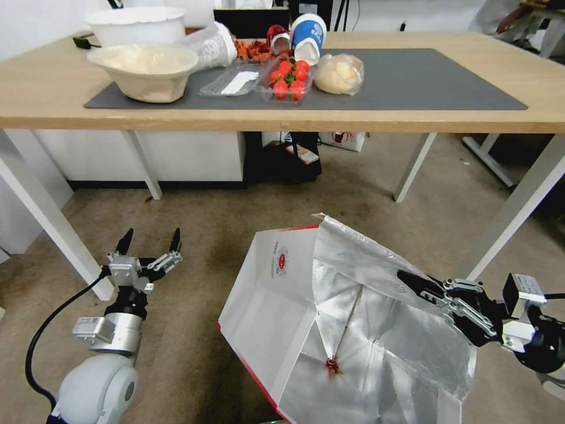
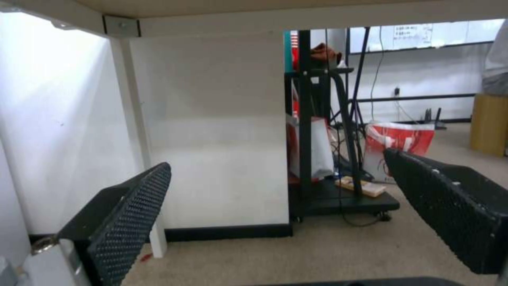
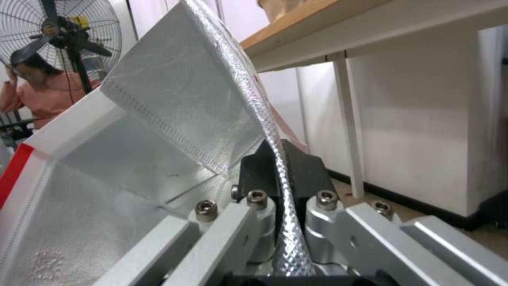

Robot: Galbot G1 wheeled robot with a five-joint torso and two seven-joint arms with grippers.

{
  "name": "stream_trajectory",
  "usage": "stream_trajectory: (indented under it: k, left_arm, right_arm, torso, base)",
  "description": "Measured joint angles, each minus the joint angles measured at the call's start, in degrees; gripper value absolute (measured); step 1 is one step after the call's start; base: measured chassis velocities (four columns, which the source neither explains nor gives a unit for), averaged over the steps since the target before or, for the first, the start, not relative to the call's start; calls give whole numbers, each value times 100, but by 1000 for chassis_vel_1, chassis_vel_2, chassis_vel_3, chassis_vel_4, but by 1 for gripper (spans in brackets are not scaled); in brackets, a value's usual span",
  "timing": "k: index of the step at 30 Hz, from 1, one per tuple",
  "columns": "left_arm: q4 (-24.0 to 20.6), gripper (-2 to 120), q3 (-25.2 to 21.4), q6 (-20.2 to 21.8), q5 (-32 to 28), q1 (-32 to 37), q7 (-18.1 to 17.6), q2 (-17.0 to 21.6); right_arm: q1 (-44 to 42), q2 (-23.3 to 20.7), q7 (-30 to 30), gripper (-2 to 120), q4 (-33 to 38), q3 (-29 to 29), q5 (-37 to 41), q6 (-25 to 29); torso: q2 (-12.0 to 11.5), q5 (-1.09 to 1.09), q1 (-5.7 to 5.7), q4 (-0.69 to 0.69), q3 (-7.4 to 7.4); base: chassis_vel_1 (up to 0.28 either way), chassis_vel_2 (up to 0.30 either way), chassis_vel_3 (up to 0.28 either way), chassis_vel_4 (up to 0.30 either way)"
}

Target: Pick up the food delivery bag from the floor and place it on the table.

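Note:
The food delivery bag [image 1: 329, 318] is white with a red edge, a small red logo and crinkled silver foil inside, its open mouth facing me, low over the floor [image 1: 194, 218]. My right gripper [image 1: 412, 282] is shut on the bag's foil rim at its right side; in the right wrist view the rim [image 3: 280, 167] runs between the closed black fingers [image 3: 254, 174]. My left gripper [image 1: 150, 240] hangs open to the left of the bag, apart from it, with nothing between its pads [image 2: 132, 206]. The table [image 1: 529, 70], light wood with a dark grey mat [image 1: 424, 76], stands ahead.
On the mat's left half sit bowls [image 1: 147, 70], a tomato tray [image 1: 288, 79], a bagged bun [image 1: 338, 73] and cups [image 1: 309, 35]. White table legs [image 1: 53, 224] stand left and right [image 1: 518, 206]. A black stand [image 2: 317, 159] and bags sit under the table.

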Motion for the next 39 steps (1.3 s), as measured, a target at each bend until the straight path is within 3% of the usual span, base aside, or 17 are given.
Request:
stream_trajectory:
  k: [20, 28, 39]
  left_arm:
    - [-163, 100, -33, 9, 23, 180, -5, -32]
    - [-297, 100, -63, -8, 66, 303, -2, -46]
    - [-362, 100, -78, 9, 150, 416, -2, -56]
  right_arm:
    - [-132, 103, 4, 0, 153, 103, -31, 23]
    - [-192, 134, -37, 0, 227, 187, 7, 25]
    - [-197, 207, -69, 0, 229, 184, -17, 58]
  torso:
    - [473, 0, 51, 0, 427]
    - [753, 0, 109, 0, 649]
    - [1009, 0, 172, 0, 841]
  base:
    - [0, 0, 0, 0]
    - [0, 0, 0, 0]
    - [0, 0, 0, 0]
